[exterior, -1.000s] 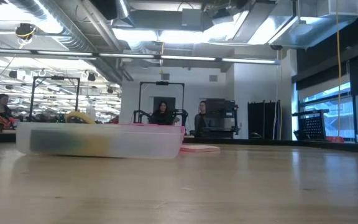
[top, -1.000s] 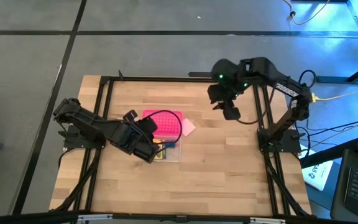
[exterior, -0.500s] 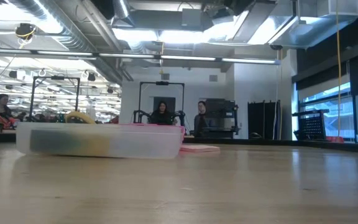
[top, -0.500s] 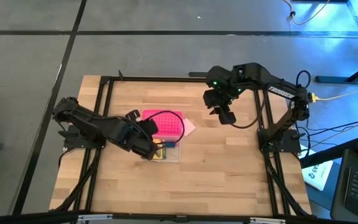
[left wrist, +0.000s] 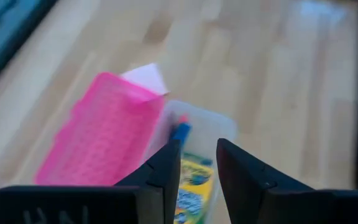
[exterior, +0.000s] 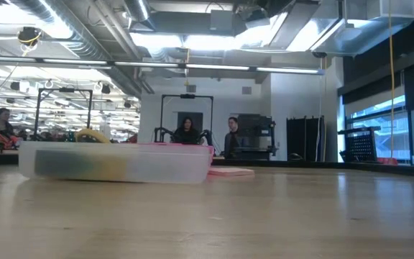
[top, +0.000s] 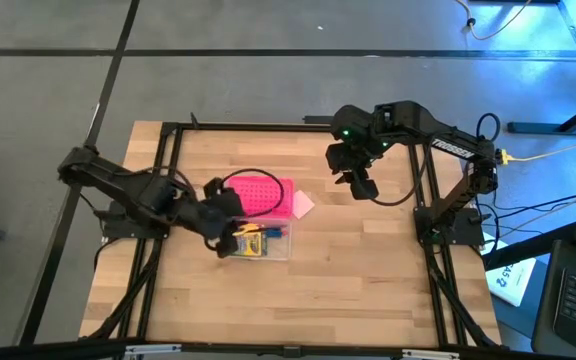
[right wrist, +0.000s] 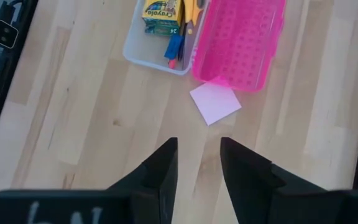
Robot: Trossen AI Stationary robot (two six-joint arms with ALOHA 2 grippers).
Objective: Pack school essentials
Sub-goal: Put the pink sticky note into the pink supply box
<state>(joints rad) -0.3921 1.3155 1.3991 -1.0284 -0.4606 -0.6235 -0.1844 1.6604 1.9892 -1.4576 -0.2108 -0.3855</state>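
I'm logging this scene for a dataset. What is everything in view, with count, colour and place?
Table: one, light wood, under both arms.
Pencil box: one, open, pink dotted half beside clear half, table centre.
Crayon box: one, yellow-green, in the clear half.
Scissors: one, yellow-handled, in the clear half.
Blue piece: one, in the clear half.
Pad: one, pale pink, on the table against the pink half.
People: a few, in the room behind.
Left gripper: open, over the clear half.
Right gripper: open, hovering right of the pad.

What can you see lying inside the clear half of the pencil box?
Inside the clear half lie a yellow-green crayon box, yellow-handled scissors and a blue piece. Anything beneath them is covered and cannot be seen.
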